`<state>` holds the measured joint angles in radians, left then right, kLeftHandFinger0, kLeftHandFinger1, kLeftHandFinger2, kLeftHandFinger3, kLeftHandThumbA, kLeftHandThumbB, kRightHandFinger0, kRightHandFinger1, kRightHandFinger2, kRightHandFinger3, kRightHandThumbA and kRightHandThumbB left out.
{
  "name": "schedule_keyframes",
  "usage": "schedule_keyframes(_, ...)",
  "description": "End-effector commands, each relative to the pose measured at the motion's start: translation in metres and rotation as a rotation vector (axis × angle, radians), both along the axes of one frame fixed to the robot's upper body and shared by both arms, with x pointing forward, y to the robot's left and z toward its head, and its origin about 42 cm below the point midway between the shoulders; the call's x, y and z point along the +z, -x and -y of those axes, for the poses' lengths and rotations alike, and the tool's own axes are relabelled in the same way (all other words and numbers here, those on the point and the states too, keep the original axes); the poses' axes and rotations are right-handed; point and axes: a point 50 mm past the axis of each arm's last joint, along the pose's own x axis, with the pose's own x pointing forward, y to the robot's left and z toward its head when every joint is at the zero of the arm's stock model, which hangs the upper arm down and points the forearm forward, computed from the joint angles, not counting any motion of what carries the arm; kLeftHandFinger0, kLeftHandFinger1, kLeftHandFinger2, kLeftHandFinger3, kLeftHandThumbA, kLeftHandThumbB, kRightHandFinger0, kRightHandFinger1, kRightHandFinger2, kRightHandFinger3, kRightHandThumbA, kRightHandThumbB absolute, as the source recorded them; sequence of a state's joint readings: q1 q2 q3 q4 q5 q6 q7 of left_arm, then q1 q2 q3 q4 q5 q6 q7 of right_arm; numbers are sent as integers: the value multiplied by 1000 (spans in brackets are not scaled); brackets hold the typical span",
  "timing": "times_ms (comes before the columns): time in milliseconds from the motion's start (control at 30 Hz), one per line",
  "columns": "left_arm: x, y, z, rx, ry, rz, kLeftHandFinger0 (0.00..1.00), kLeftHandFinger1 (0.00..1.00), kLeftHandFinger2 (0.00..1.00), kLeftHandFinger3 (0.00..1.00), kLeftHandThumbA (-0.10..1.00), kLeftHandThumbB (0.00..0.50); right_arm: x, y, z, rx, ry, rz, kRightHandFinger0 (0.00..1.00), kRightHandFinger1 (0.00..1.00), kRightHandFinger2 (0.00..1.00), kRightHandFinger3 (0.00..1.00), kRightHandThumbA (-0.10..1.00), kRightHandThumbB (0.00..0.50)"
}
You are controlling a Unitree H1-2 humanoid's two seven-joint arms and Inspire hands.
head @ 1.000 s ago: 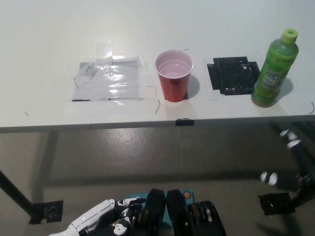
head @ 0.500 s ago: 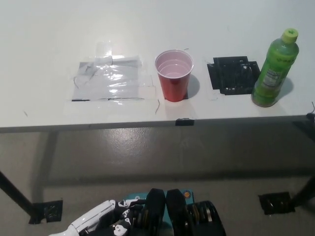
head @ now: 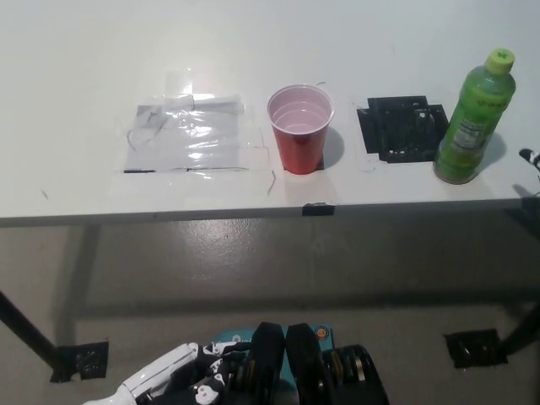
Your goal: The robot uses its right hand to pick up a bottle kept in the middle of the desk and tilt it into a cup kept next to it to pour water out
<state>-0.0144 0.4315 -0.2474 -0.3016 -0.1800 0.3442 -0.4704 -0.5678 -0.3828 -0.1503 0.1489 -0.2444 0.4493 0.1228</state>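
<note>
Bottle upright at right side of bench, near front edge, green liquid nearly to neck, cap on.

Risk: cap on, so no pour likely; tall bottle near edge could tip off if nudged.

Cup red, upright, well apart to its left, looks empty.

Right robot hand only a sliver at frame edge, state cannot tell. Left robot hand low, resting, open, holds nothing.

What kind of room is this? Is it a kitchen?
Probably not a kitchen. It looks more like a lab or test room: a plain white desk with a taped-down clear sheet and a black marker patch on it, a red cup, a green bottle, and a bare concrete floor.
</note>
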Motion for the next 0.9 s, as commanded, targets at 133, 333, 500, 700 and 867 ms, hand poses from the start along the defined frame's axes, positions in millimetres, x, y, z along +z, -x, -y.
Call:
schedule_keyframes(133,9,-4,-1,-37,-6,18,1000,1000,1000,1000,361,500,45,-18,-25,61,68,79,1000,1000,1000,1000,859,500)
schedule_keyframes(333,10,-3,-1,-38,-15,21,1000,1000,1000,1000,372,500,39,-20,-33,109,103,46,1000,1000,1000,1000,883,500)
schedule_keyframes(500,9,-4,-1,-41,-9,18,1000,1000,1000,1000,373,500,34,-19,-32,156,101,10,1000,1000,1000,1000,869,500)
schedule_keyframes(700,10,-3,-1,-40,-8,16,1000,1000,1000,1000,371,500,29,-18,-32,182,109,-20,1000,1000,1000,1000,841,500)
schedule_keyframes(867,9,-3,-2,-43,-16,21,1000,1000,1000,1000,381,500,24,-30,-30,156,95,-49,1000,1000,1000,1000,842,500)
